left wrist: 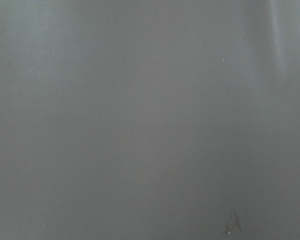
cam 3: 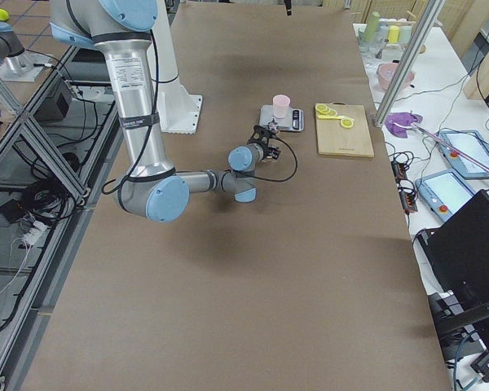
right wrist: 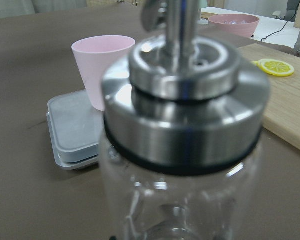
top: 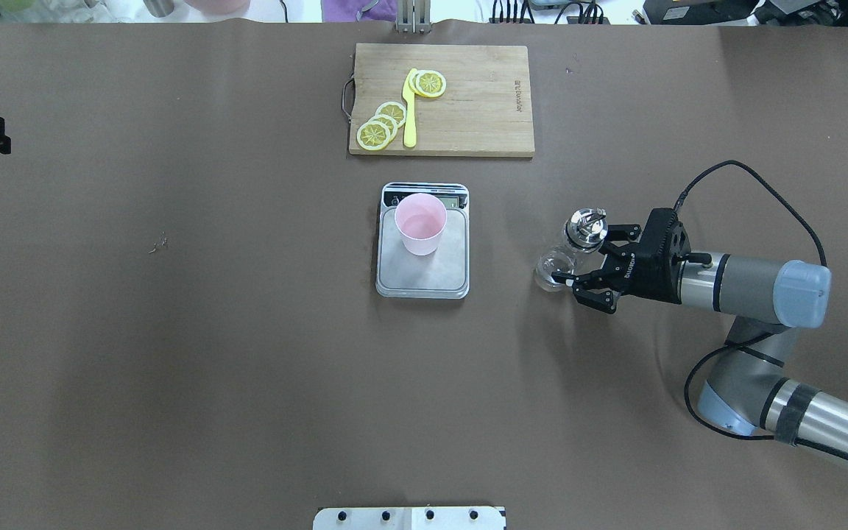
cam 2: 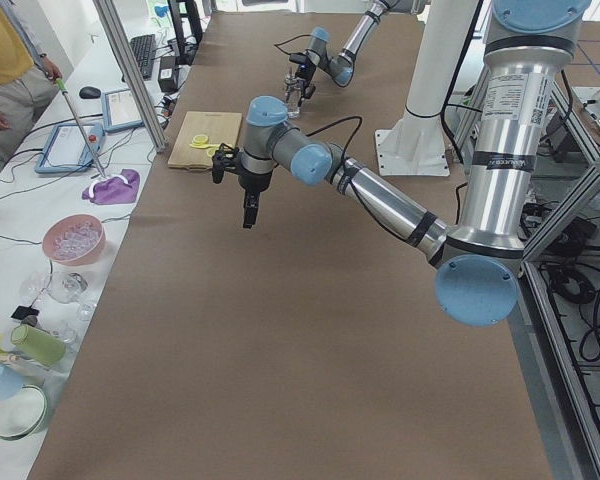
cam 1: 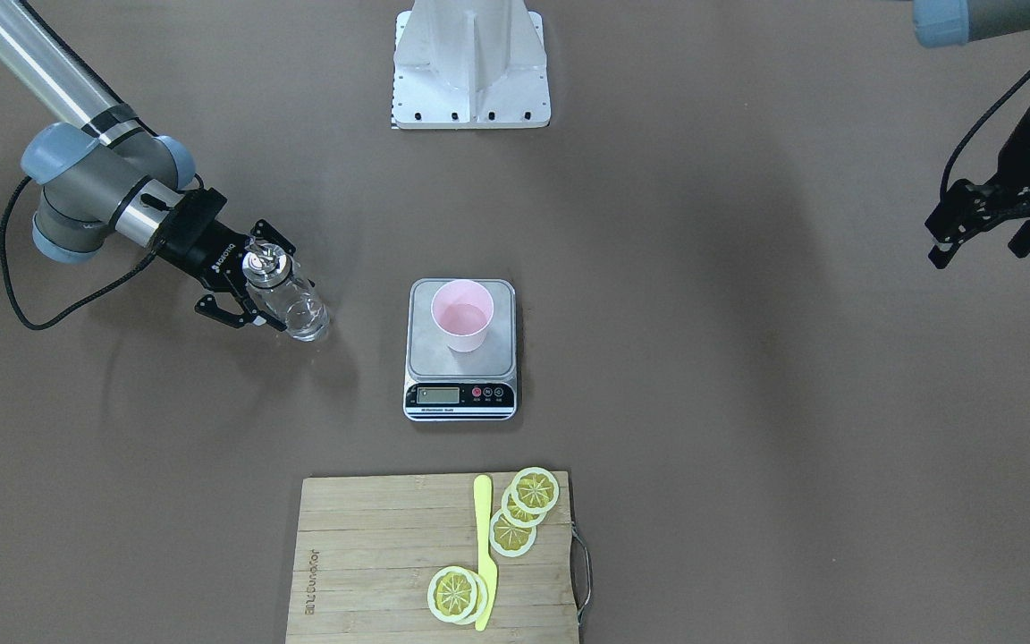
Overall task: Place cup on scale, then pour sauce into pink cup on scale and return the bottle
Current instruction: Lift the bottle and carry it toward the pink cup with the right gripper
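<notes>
The pale pink cup (cam 1: pixel 461 315) stands upright on the silver platform of the scale (cam 1: pixel 426 355) at the table's middle; both also show in the overhead view, cup (top: pixel 420 224) on scale (top: pixel 409 274). The clear glass bottle (cam 1: pixel 296 309) with its metal cap stands on the table to the robot's right of the scale. My right gripper (cam 1: pixel 275 284) is closed on the bottle (top: pixel 555 266). The right wrist view is filled by the bottle (right wrist: pixel 185 150), with the cup (right wrist: pixel 102 70) behind it. My left gripper (cam 1: pixel 980 250) is open and empty, far to the side.
A wooden cutting board (cam 1: pixel 372 555) with lemon slices (cam 1: pixel 524 510) and a yellow knife (cam 1: pixel 484 546) lies beyond the scale, on the side away from the robot. The robot's white base (cam 1: pixel 470 63) is at the near edge. An operator (cam 2: pixel 10 60) stands by a side table.
</notes>
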You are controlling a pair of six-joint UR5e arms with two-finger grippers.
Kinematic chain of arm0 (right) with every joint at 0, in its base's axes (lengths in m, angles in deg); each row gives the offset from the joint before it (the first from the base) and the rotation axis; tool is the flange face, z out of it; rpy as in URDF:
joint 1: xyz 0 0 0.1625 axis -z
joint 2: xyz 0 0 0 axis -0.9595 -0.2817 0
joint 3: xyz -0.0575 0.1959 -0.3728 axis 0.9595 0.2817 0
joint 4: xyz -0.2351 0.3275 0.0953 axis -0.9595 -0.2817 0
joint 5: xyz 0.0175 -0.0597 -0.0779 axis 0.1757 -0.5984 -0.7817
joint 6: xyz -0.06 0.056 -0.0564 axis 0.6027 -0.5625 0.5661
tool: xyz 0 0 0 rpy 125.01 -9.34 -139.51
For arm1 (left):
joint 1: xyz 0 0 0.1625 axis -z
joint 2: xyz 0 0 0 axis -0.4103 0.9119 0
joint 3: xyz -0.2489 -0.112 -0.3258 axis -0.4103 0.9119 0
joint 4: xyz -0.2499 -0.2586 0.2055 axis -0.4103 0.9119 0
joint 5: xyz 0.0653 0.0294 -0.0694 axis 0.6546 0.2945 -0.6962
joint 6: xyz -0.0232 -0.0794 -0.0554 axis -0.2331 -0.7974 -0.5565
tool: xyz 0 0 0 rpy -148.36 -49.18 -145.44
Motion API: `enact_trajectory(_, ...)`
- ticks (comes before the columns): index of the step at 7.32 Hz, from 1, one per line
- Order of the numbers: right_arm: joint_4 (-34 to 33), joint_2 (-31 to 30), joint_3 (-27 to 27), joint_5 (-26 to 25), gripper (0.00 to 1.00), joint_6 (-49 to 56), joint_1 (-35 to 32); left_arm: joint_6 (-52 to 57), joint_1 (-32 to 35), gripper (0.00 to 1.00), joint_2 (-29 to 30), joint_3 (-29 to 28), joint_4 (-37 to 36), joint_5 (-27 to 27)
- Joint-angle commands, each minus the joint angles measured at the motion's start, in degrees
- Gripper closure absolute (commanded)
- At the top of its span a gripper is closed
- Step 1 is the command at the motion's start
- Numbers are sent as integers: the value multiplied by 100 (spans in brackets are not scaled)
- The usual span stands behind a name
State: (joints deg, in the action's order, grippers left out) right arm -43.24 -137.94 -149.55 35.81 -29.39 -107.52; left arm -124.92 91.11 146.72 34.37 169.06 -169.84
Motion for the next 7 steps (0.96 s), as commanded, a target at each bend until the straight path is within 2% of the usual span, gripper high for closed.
enact_trajectory(1,8,-8,1,-26,100,-37,-4,-7,9,2,0,18,0,0)
enact_trajectory(3,-210,-17,-34,174,100,-2,-161,-16,9,2,-52,114,-9,0)
enact_trajectory(5,-964,70,-218,1069,100,33,-792,-16,9,2,-70,133,-35,0)
enact_trajectory(7,-2140,500,-446,1160,100,425,-910,-7,0,2,-70,89,-35,9)
